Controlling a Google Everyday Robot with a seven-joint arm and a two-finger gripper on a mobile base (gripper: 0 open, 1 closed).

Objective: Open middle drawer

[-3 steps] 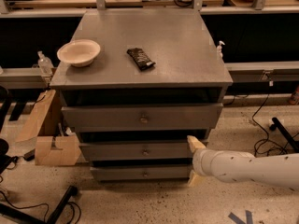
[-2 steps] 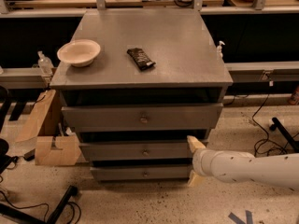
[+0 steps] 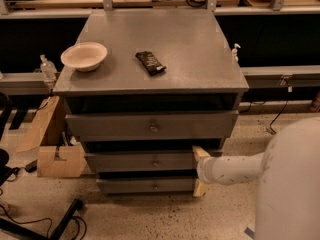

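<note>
The wide, shallow grey middle drawer (image 3: 135,162), 2nd of 3 in the grey metal cabinet (image 3: 200,49), looks shut, small round knob (image 3: 155,162) untouched, so the whole pull is left to do. The white-armed gripper (image 3: 199,170) sits at its right end, 2 beige fingers (image 3: 200,152) spread vertically. Whether they touch the front is hidden.

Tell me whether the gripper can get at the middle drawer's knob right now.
Probably yes: the gripper sits open at the right end of the middle drawer, level with the knob, nothing between them; it must shift sideways.
</note>
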